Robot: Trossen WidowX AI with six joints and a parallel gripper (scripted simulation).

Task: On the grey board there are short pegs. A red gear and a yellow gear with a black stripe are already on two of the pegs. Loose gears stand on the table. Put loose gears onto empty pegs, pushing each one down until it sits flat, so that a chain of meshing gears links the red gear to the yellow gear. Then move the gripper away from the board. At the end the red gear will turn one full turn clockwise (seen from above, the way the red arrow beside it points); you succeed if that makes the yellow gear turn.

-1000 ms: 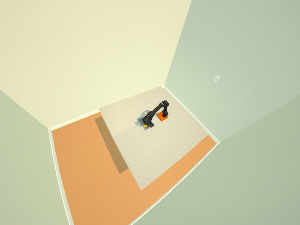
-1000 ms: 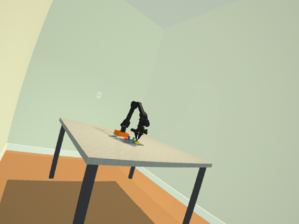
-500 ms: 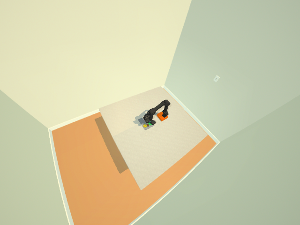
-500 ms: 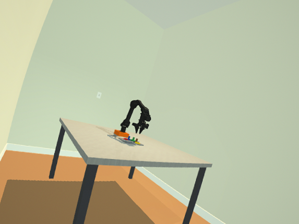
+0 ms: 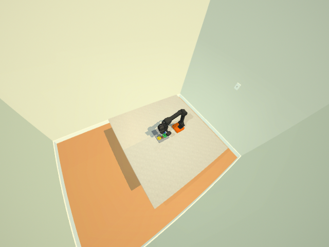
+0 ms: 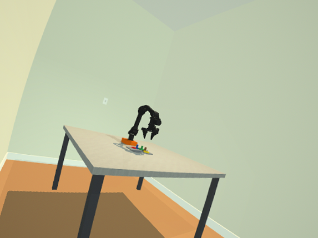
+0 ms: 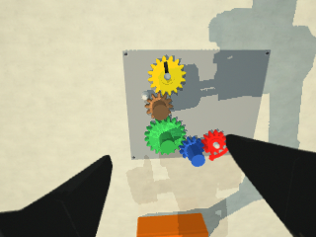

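My hand point(image 6: 148, 138) point(image 7: 168, 150) is wide open, holding nothing. If the brown gear point(image 6: 145, 148) point(image 7: 159, 108) sits slightly high, its teeth could miss the yellow gear point(image 5: 159, 138) point(image 6: 146, 152) point(image 7: 167, 75).

White outlet plate point(image 5: 237, 86) point(image 6: 105, 100) on green wall point(image 5: 265, 66) point(image 6: 85, 73). Orange floor point(image 5: 101, 201) point(image 6: 33, 172), pale skirting point(image 5: 59, 164) point(image 6: 46, 160) along wall bottoms

Yellow gear point(image 5: 159, 138) point(image 6: 146, 152) point(image 7: 160, 82): plastic-looking, smooth. Green gear point(image 5: 164, 135) point(image 6: 141, 148) point(image 7: 154, 136): the same, smooth. Grey board point(image 5: 160, 141) point(image 6: 150, 153) point(image 7: 135, 64): smooth, matt. Gripper point(image 5: 165, 131) point(image 6: 148, 138) point(image 7: 168, 150): black, matt, smooth-faced fingers. Table top point(image 5: 164, 170) point(image 6: 149, 164) point(image 7: 59, 99): matt, faintly mottled. Orange base point(image 5: 175, 129) point(image 6: 125, 140) point(image 7: 173, 227): matt, plastic-looking.
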